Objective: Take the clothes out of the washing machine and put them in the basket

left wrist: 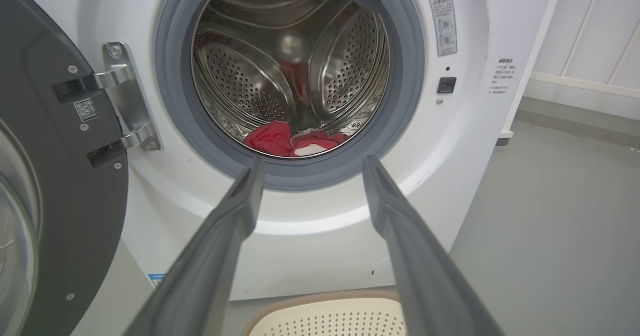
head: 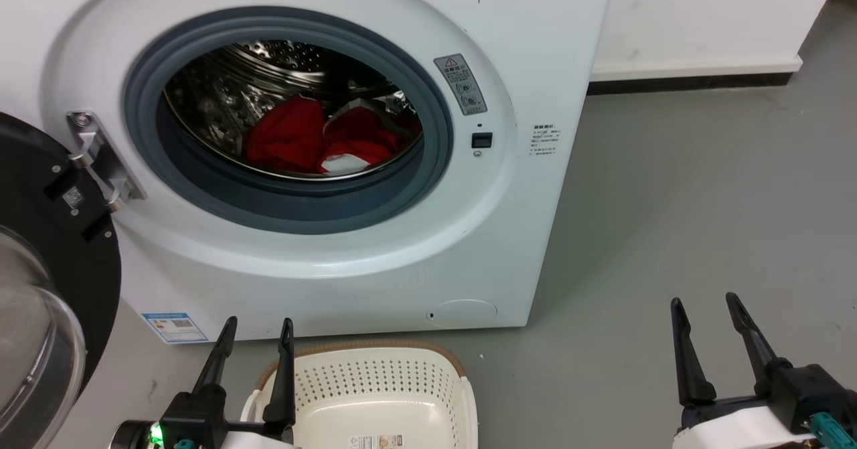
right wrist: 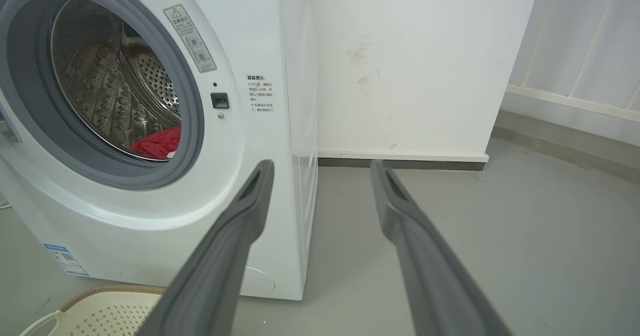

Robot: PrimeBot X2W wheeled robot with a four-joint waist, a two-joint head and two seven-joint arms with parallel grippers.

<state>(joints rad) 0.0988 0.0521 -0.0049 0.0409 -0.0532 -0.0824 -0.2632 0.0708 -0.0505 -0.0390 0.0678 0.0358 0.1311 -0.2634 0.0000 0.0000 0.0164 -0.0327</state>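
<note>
The red clothes [head: 315, 138] with white patches lie at the bottom of the steel drum of the white washing machine [head: 509, 188], whose door [head: 47, 268] hangs open at the left. In the left wrist view the clothes [left wrist: 292, 139] show low in the drum of the washing machine [left wrist: 465, 140]; in the right wrist view the clothes [right wrist: 157, 143] peek past the grey rim. The cream basket [head: 375, 395] stands empty on the floor before the machine. My left gripper [head: 258, 332] is open beside the basket's left edge. My right gripper [head: 703, 308] is open over bare floor at the right.
Grey floor [head: 703, 201] stretches to the right of the machine. A white wall [head: 703, 14] with a dark skirting runs behind. The open door's glass bowl [head: 27, 342] juts out at the lower left, close to my left arm.
</note>
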